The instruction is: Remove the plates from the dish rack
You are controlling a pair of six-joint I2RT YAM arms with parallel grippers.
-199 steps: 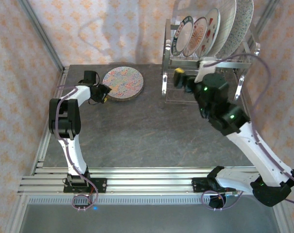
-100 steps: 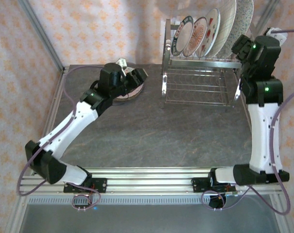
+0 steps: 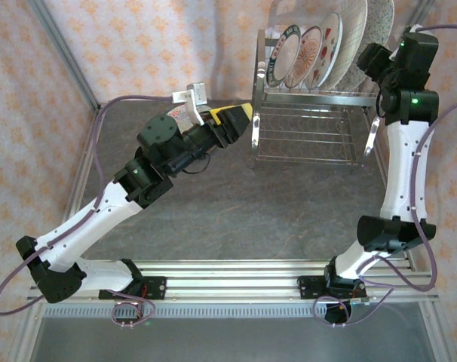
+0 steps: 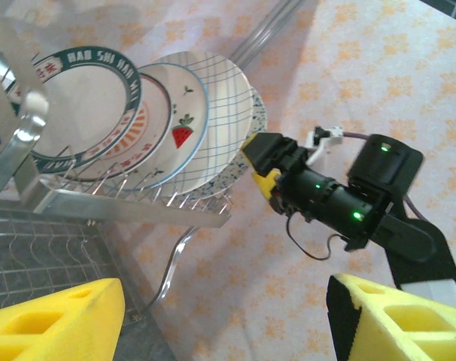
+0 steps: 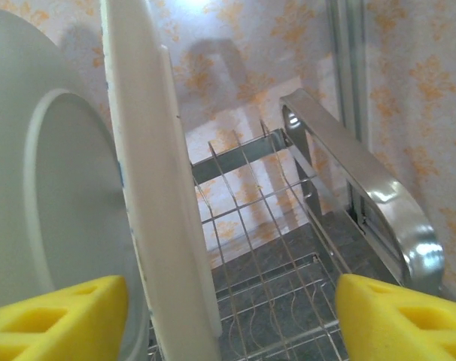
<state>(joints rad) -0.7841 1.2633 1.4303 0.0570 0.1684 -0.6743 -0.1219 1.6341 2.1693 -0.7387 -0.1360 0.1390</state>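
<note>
Rim of white round ceramic plate (image 5: 164, 188), edge-on, is framed between parted jaws of nearer right gripper (image 5: 228, 316); left gripper (image 4: 224, 320) jaws likewise parted

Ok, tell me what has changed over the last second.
The left gripper swung from the pink-patterned plate, across it, toward the dish rack, jaws open and empty. The right gripper rose from the rack's lower front to its right end, open jaws straddling the speckled plate. The five racked plates stayed put.
</note>
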